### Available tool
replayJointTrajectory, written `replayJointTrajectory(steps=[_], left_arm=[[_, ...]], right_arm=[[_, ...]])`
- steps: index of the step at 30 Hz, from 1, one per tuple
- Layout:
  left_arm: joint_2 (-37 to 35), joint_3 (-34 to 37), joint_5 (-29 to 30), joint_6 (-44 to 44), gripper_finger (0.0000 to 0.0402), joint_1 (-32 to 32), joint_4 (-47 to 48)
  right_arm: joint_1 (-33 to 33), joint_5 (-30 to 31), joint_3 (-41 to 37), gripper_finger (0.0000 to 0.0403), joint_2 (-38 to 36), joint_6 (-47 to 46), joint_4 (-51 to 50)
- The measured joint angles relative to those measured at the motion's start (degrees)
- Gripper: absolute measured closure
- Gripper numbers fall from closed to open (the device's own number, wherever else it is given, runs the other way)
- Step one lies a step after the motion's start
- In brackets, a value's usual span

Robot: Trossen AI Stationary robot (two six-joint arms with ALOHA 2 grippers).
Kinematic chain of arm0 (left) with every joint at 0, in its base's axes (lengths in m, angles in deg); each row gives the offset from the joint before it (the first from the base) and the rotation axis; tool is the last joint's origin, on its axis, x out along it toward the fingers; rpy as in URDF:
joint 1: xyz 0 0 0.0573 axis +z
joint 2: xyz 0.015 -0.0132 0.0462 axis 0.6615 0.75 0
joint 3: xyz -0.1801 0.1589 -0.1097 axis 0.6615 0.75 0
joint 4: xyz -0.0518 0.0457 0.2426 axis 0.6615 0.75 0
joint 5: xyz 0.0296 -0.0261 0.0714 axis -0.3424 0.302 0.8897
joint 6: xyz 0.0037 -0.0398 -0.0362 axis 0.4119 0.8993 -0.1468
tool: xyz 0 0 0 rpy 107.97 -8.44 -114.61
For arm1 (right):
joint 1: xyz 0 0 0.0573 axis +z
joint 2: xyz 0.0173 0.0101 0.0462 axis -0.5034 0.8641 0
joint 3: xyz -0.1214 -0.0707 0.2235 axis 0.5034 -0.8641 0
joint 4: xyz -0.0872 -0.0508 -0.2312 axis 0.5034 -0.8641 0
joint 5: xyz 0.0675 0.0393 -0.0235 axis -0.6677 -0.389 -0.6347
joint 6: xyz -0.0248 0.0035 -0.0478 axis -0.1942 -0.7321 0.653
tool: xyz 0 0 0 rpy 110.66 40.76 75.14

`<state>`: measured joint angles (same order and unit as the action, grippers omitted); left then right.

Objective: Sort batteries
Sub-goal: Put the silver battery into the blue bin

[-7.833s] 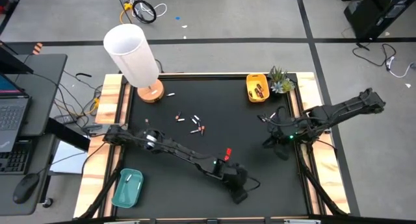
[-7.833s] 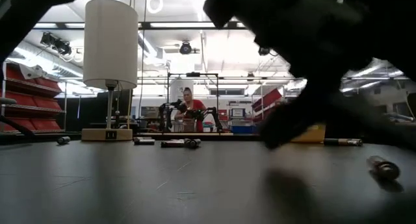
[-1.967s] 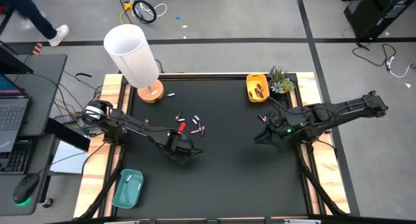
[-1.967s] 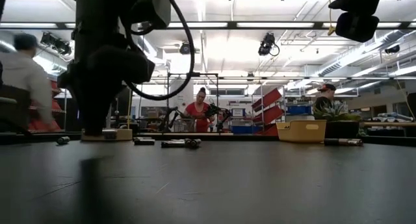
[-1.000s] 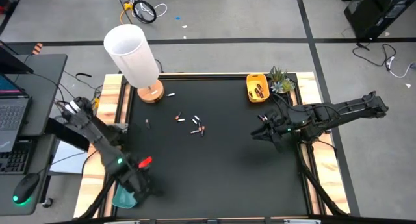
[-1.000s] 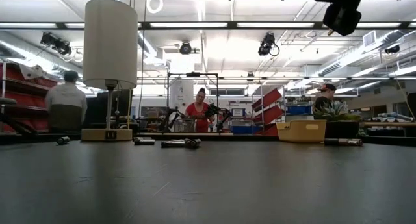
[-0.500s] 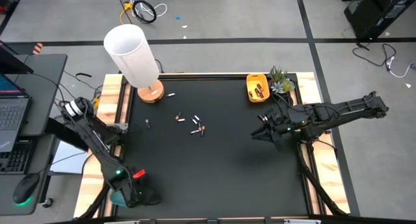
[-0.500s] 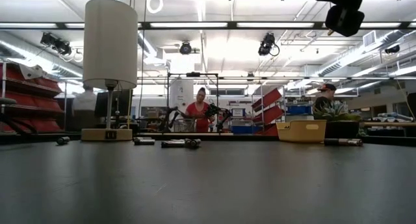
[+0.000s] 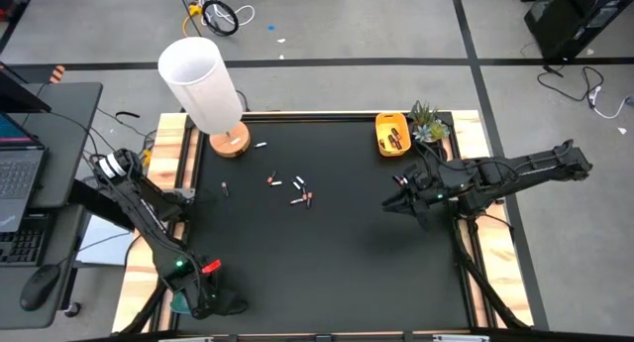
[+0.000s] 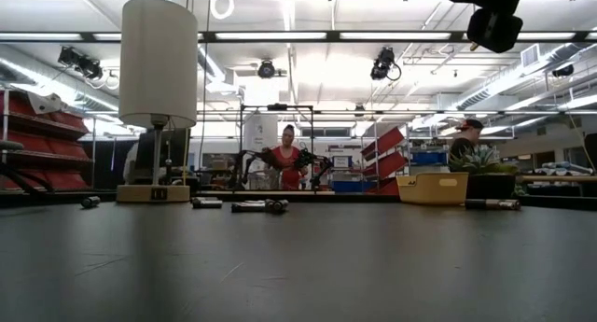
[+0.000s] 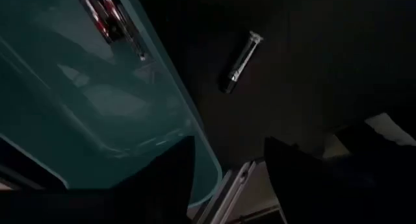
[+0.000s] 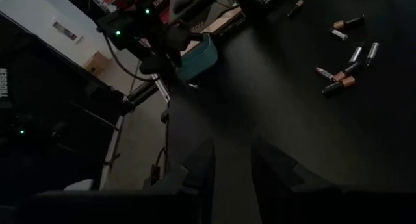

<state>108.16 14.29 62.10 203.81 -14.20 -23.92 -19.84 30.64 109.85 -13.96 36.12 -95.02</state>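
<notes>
Batteries (image 9: 294,190) only partly sorted, by the look of things: a few already in the trays, more than half a dozen left loose on the counter (image 9: 337,273)

Nearest, at the front left corner: left tool (image 11: 229,146) hanging over the teal tray (image 11: 97,100), fingers (image 11: 175,172) spread wide, nothing between them. Inside that tray, something dark with red on it (image 11: 110,13), probably a battery, though too close to the picture's edge to call. Just outside the tray's rim, on the bare counter, one silver battery (image 11: 240,62), apart from the tool and ahead of its fingertips. Hard to say whether meant for the tray or fallen short of it

Farther in, mid-counter on the left half: the loose cluster, pale and dark pieces mixed, well apart from both tools; one stray dark piece (image 9: 225,189) off to its left side

On the right side, level with that cluster: right tool (image 9: 398,205) held above the counter, fingers parted a little and empty in the right wrist view, pointing toward the cluster across the counter

Farthest back: one pale battery (image 9: 261,144) just beside the lamp (image 9: 203,84) base; yellow tray (image 9: 392,134) at the far right beside a small plant (image 9: 428,122), dark batteries already in it

Left to do, as a judgement: the whole middle cluster, both strays, and perhaps the one beside the teal tray
</notes>
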Motion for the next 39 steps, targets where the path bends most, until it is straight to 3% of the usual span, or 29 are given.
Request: replayJointTrajectory(steps=[8,15,19,26,34,39], left_arm=[[0.00,-6.68,3.95,-2.49,0.0201,0.08,10.32],[3.18,-16.75,4.83,-16.23,0.0200,3.53,22.00],[7.26,-19.21,0.70,-29.42,0.0200,8.89,21.72],[16.42,-19.73,-13.10,-53.75,0.0200,17.22,23.37],[22.14,-19.73,-21.85,-65.34,0.0196,23.05,24.55],[24.79,-19.73,-21.88,-69.68,0.0183,23.76,25.86]], right_arm=[[-0.85,0.17,0.00,0.0318,0.00,0.57,0.64],[-0.84,0.17,0.00,0.0318,0.05,1.16,0.64],[-0.84,0.17,0.00,0.0318,0.11,1.16,0.64],[-0.84,-0.76,0.00,0.0318,0.11,0.05,0.62],[-0.78,-0.82,0.00,0.0318,0.11,-0.53,0.66],[-0.78,-0.83,0.00,0.0318,0.11,-0.08,0.64]])
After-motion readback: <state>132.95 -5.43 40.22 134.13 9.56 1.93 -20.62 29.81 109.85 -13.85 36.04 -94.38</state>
